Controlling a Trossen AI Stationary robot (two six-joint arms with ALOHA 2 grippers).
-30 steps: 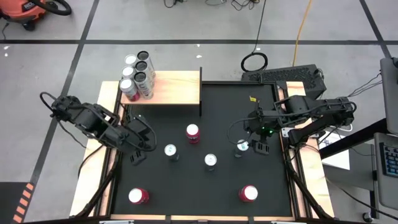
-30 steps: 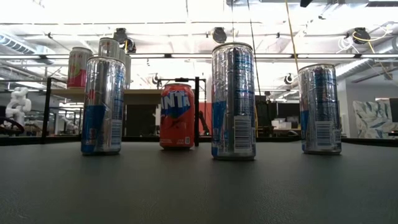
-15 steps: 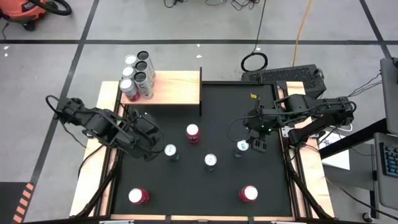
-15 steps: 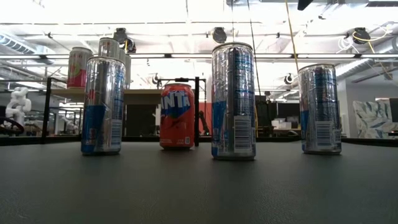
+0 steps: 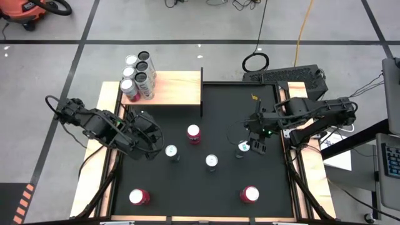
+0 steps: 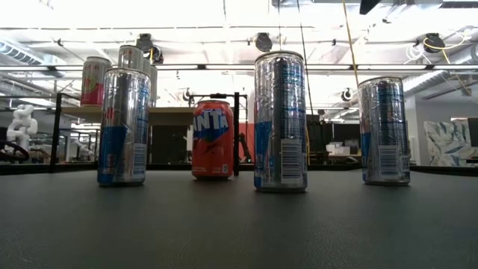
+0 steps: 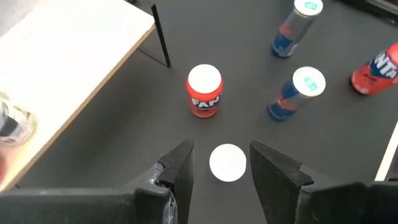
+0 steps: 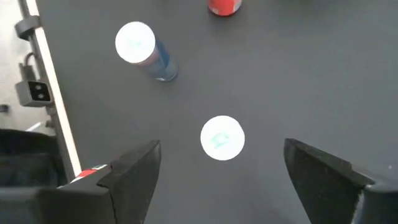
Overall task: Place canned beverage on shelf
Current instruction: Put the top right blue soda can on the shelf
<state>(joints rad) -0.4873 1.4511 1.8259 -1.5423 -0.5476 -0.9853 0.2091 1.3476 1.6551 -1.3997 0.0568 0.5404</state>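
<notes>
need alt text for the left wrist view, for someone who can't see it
The left gripper hovers with its two dark fingers open on either side of a white-topped can standing on the black mat. Beyond stand a red soda can, two slim silver-and-blue cans, and the pale wooden shelf.

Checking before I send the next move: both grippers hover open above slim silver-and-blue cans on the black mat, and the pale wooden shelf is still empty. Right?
Not quite. The pale wooden shelf is not empty: the high view shows a cluster of cans on its left end. The rest holds: the left gripper and the right gripper each hover open above a slim silver-and-blue can on the black mat.
</notes>
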